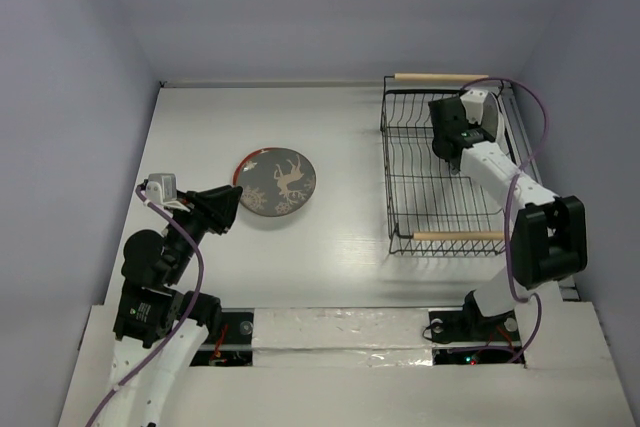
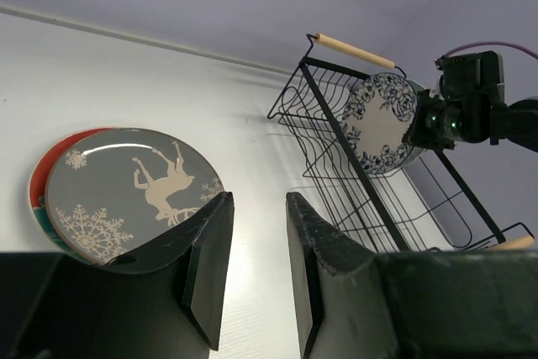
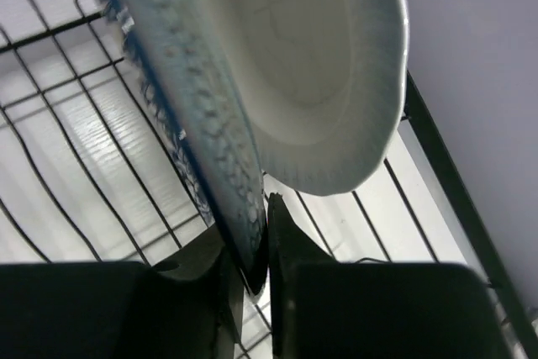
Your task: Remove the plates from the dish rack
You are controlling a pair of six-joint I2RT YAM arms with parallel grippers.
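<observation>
The right gripper (image 3: 259, 268) was clamped tight on the rim of the white plate with the blue patterned rim (image 2: 378, 124). That plate stood on edge inside the dish rack (image 1: 386, 147), near the rack's far wooden handle. Honestly the trick here looked like going straight up first, keeping the plate upright until its edge cleared the rack's wires, and only then swinging out to the left of the rack. A paler plate (image 3: 311, 65) sat right behind it in the rack, close enough that any twist would probably knock it. Whether the two touched, couldn't tell.

The left gripper (image 2: 257, 203) had its fingers apart with nothing between them. It hung by the stack well left of the rack, where a grey deer-and-snowflake plate (image 2: 126, 191) lay on a red one (image 2: 38, 181).

The held plate looked glossy, with a plain white centre and busy blue floral work around the rim. It looked slick for an edge pinch, so slow was probably the way.
</observation>
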